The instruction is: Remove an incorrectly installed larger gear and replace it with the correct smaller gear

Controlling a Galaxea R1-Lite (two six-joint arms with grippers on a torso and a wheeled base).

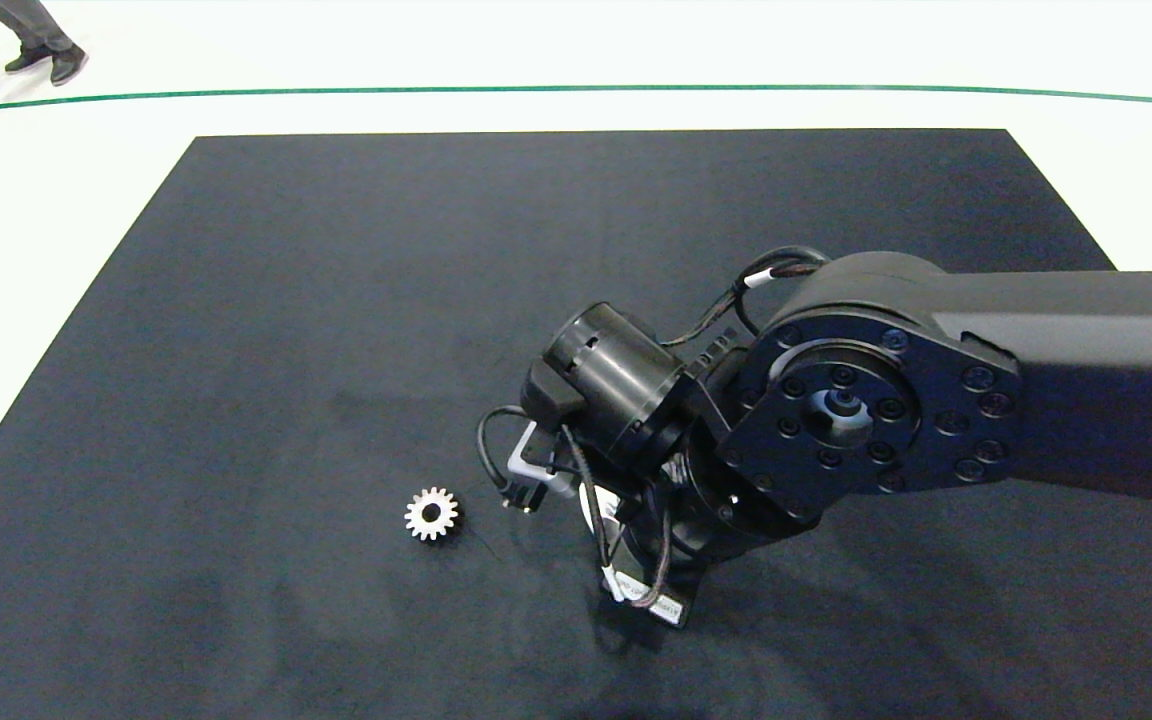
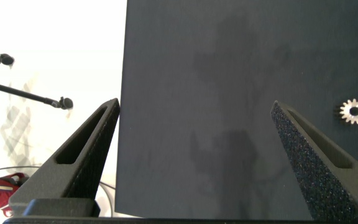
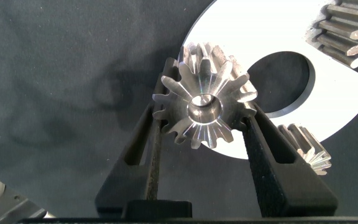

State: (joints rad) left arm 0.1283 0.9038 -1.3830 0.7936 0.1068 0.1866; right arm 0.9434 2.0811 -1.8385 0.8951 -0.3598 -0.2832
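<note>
1. On the dark, flat mat (image 1: 336,300) that covers the table, the small silver metal gear with short blunt teeth and a wide dark centre hole (image 1: 432,514) lies flat and alone, at about 7 o'clock from the middle of the mat in the head view.
2. The right arm comes in from 3 o'clock, and its dark wrist hangs over the mat just at 3 o'clock of the smaller gear, not touching it.
3. In the right wrist view, the right gripper (image 3: 202,121) has its two grey fingers clamped on the wide silver starburst gear with long pointed teeth (image 3: 202,107), one finger on each side of it.
4. The larger gear sits over the edge of a flat white round plate with a round hole (image 3: 328,81); whether it touches the plate I cannot tell.
5. Two other silver gears are at the plate: one (image 3: 352,34) on its far side, and one (image 3: 304,147) partly behind the finger.
6. The left gripper (image 2: 194,155) is over the left edge of the mat, its fingers wide apart and holding nothing; the smaller gear (image 2: 354,111) shows beyond one finger.
7. Beyond the table, at 11 o'clock in the head view, a person's legs and dark shoes (image 1: 36,55) stand on the pale floor.
</note>
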